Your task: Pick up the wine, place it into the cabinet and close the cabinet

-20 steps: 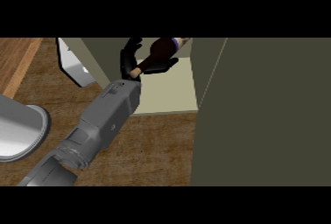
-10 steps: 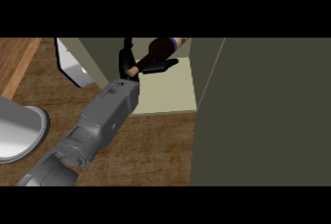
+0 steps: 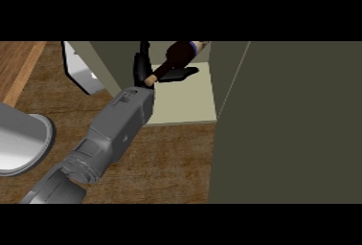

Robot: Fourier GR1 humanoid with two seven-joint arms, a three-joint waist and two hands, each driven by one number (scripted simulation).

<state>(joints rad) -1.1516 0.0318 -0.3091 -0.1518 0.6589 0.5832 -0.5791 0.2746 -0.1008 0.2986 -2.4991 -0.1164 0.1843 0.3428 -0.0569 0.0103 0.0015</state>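
Note:
The wine bottle [image 3: 181,52], dark brown with a purple band, lies tilted inside the open cabinet near the view's top. My left hand [image 3: 157,75] is curled round its lower part, the thumb across the bottle and a finger pointing up along the cabinet's left wall. The grey forearm [image 3: 117,129] reaches in from the lower left. The pale cabinet floor [image 3: 187,103] shows under the hand. The olive cabinet door [image 3: 290,124] stands open and fills the right of the view. My right hand does not show.
A grey round plate [image 3: 17,143] sits at the left edge of the brown wooden counter [image 3: 176,162]. A white and grey panel [image 3: 81,72] stands by the cabinet's left wall. A lighter wood strip [image 3: 21,67] runs along the upper left.
My left hand has kept the bottle in about the same place in the cabinet, near the view's top. The forearm has barely moved.

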